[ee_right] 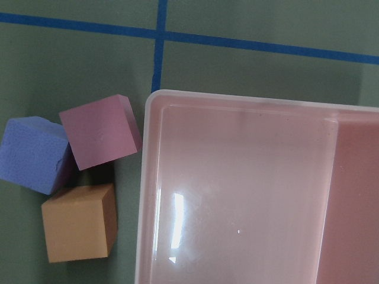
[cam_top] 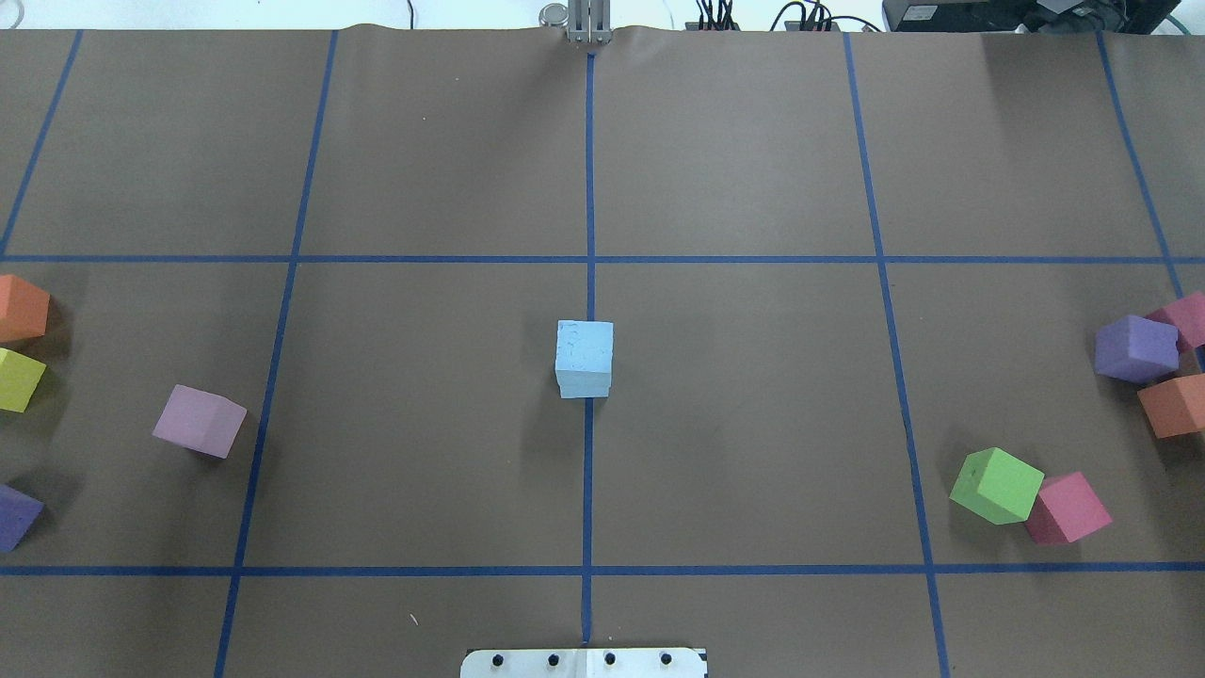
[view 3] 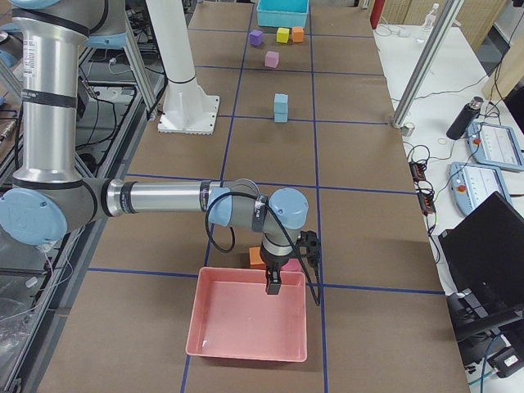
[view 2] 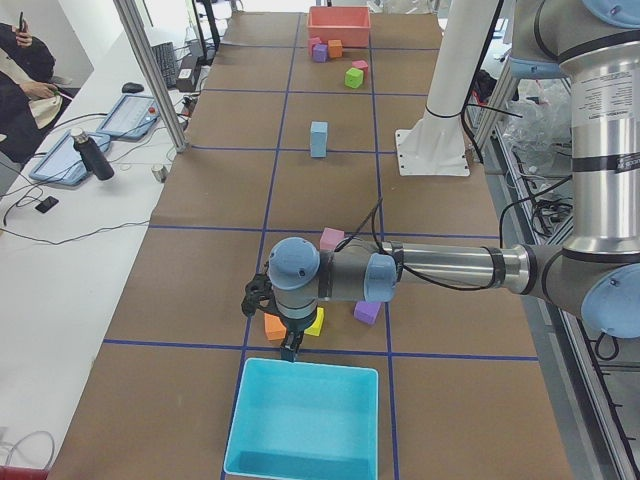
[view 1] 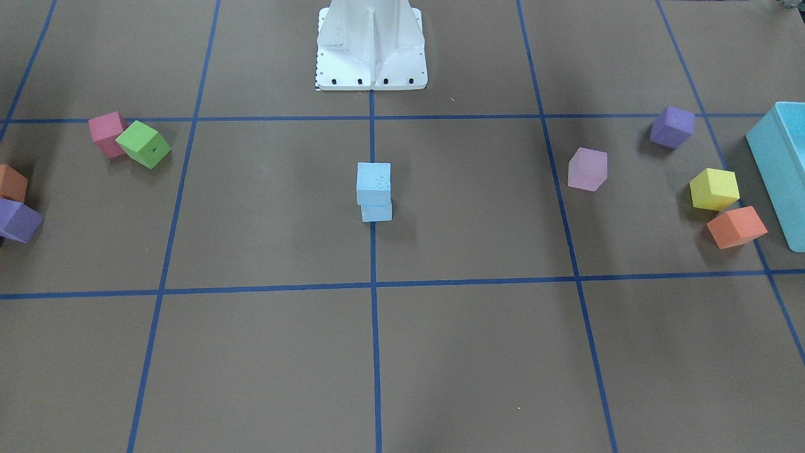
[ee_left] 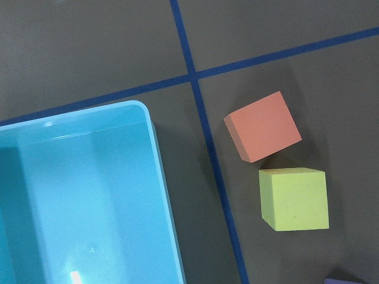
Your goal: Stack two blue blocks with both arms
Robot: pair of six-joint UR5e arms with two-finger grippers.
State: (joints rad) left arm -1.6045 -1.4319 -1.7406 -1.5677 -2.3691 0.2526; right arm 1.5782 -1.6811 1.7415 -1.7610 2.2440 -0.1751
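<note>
Two pale blue blocks stand stacked at the table's centre on the middle blue tape line: the upper one (view 1: 373,182) sits on the lower one (view 1: 377,212). The stack also shows from overhead (cam_top: 584,350) and in both side views (view 2: 318,139) (view 3: 281,107). No gripper touches it. My left gripper (view 2: 290,350) hangs far away over the rim of the turquoise box (view 2: 305,420). My right gripper (view 3: 273,286) hangs over the rim of the pink tray (view 3: 246,323). I cannot tell whether either is open or shut.
Orange (ee_left: 262,126) and yellow (ee_left: 294,198) cubes lie beside the turquoise box (ee_left: 77,195). Purple (ee_right: 32,155), pink (ee_right: 100,131) and orange (ee_right: 80,222) cubes lie beside the pink tray (ee_right: 249,189). Green (view 1: 143,144), lilac (view 1: 587,168) and other cubes lie toward the table's ends.
</note>
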